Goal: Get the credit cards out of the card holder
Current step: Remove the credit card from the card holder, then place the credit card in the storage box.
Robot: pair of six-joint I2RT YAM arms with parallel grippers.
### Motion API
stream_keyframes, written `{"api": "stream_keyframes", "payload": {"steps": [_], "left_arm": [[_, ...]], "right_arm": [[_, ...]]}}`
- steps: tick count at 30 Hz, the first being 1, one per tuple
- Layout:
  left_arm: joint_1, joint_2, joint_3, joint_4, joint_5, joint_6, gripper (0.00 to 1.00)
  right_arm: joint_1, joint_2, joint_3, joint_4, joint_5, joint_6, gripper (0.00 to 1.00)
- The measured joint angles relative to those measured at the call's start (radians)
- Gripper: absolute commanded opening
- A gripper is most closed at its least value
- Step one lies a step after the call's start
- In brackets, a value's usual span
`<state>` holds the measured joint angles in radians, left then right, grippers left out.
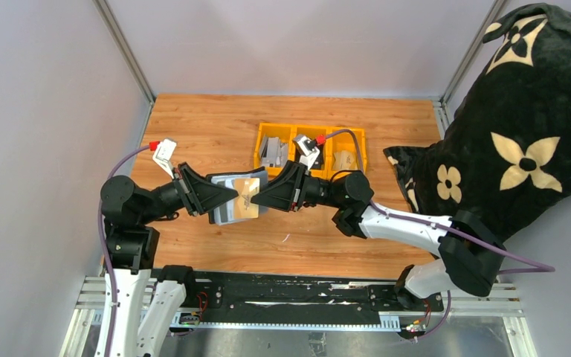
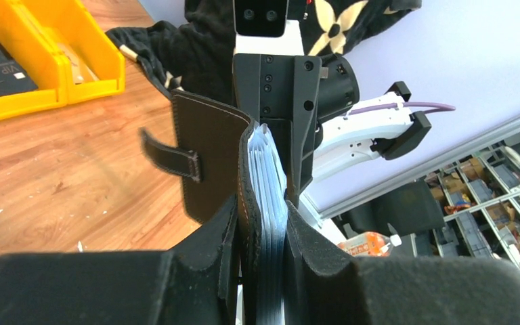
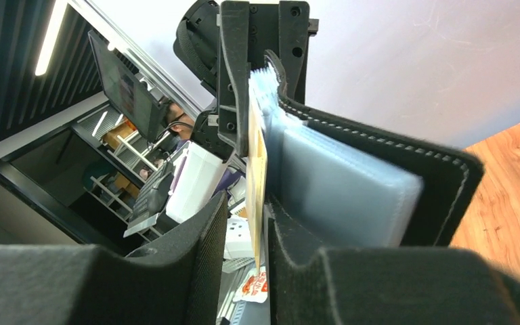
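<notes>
The view from above shows both arms meeting over the middle of the wooden table [image 1: 208, 126], a bit nearer its left edge. They hold the card holder [image 2: 203, 135] up between them. Just behind it, toward the far edge, sit the yellow bins [image 1: 351, 141]. A big black pillow with cream flowers [image 1: 535, 111] lies at the right edge.

From above you cannot see how the claws hold on. The wrist cameras show that.

The left wrist view looks along the holder's edge. The left claw [image 2: 261, 223] is squeezed tight on the card holder, one finger on each side. The plastic sleeves [image 2: 269, 183] are a pale stack inside it, seen edge on. The black cover flap stands to the left, and its short strap [image 2: 169, 154] sticks out sideways.

The right wrist view shows the other side. A tan card [image 3: 256, 169] stands on its edge between the fingers of the right claw [image 3: 247, 210]. The claw is a little open. The card leans on one finger and there is a gap next to the other. Beside the tan card the pale plastic sleeves show their flat face, with the black cover behind them.

A black thing in one bin [image 2: 0, 68] has white letters on it. They seem to say "VIP". I cannot make out any words on the cards.
</notes>
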<state>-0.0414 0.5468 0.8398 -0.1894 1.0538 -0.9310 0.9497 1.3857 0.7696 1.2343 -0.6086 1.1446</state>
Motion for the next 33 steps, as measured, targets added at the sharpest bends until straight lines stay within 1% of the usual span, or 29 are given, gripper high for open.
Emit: {"api": "stream_keyframes", "payload": {"steps": [2,3,10,13,19,22,24,25,29,31,32,33], "left_arm": [[0.000,0.000,0.008,-0.022,-0.004,0.016,0.00],[0.000,0.000,0.012,-0.028,-0.004,0.022,0.00],[-0.001,0.002,0.019,-0.045,-0.003,0.041,0.02],[-0.001,0.004,0.019,-0.045,-0.005,0.042,0.02],[-0.001,0.006,0.024,-0.045,-0.009,0.041,0.02],[-0.001,0.006,0.024,-0.045,-0.008,0.042,0.02],[-0.001,0.006,0.024,-0.045,-0.007,0.045,0.02],[-0.001,0.006,0.024,-0.046,-0.007,0.051,0.02],[-0.001,0.007,0.025,-0.066,-0.010,0.088,0.05],[-0.001,0.011,0.028,-0.094,-0.014,0.117,0.06],[-0.001,0.014,0.030,-0.106,-0.016,0.133,0.07],[-0.001,0.021,0.032,-0.121,-0.018,0.153,0.07]], "right_arm": [[0.000,0.007,0.006,-0.003,-0.001,-0.004,0.05],[0.000,0.009,0.007,-0.010,-0.003,-0.001,0.00],[-0.019,-0.001,0.004,-0.033,-0.024,0.011,0.00],[-0.048,-0.022,-0.008,-0.036,-0.049,0.015,0.00],[-0.132,-0.078,-0.046,-0.050,-0.108,0.023,0.00],[-0.224,-0.135,-0.071,-0.104,-0.143,0.015,0.00],[-0.289,-0.176,-0.075,-0.182,-0.165,-0.012,0.00],[-0.329,-0.204,-0.072,-0.256,-0.174,-0.044,0.00],[-0.476,-0.283,-0.013,-0.631,-0.164,-0.229,0.00],[-0.555,-0.281,0.066,-0.893,-0.111,-0.374,0.00],[-0.579,-0.280,0.071,-0.907,-0.108,-0.383,0.00],[-0.611,-0.267,0.095,-0.990,-0.069,-0.433,0.00]]}}
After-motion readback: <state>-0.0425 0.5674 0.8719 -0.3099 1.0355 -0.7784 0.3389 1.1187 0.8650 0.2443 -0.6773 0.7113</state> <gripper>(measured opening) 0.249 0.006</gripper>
